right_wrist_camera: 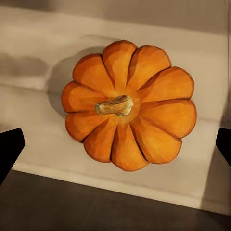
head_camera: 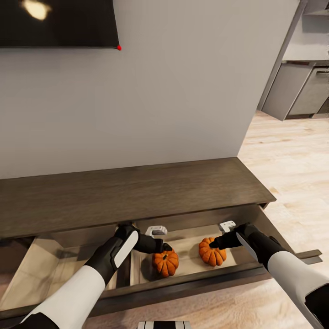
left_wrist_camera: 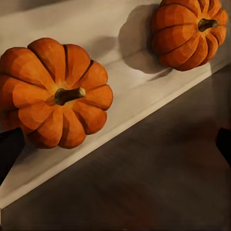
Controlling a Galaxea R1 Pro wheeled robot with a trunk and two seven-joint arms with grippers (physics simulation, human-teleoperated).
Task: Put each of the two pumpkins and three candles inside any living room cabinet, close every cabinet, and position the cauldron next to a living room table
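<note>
Pumpkins lay side by side on the pale floor of the cabinet's (head_camera: pixel 137 192) open drawer, one (head_camera: pixel 166 262) below the left end effector (head_camera: pixel 165 247), the other (head_camera: pixel 212 252) below the right end effector (head_camera: pixel 215 244). Both end effectors hovered spread wide, holding nothing.

left pumpkin (head_camera: pixel 166 263): in the head view its far side is covered by the left gripper (head_camera: pixel 165 248); in the left wrist view one side runs off the picture's edge.
right pumpkin (head_camera: pixel 212 252): its far edge is overlapped by the right gripper (head_camera: pixel 214 245) in the head view.
gripper fingers (right_wrist_camera: pixel 10 147): only dark tips show at the wrist pictures' edges.
cabinet (head_camera: pixel 128 192): its left end is cut off; part of the drawer is hidden by the left arm.
television (head_camera: pixel 57 23): only its lower right corner shows.
</note>
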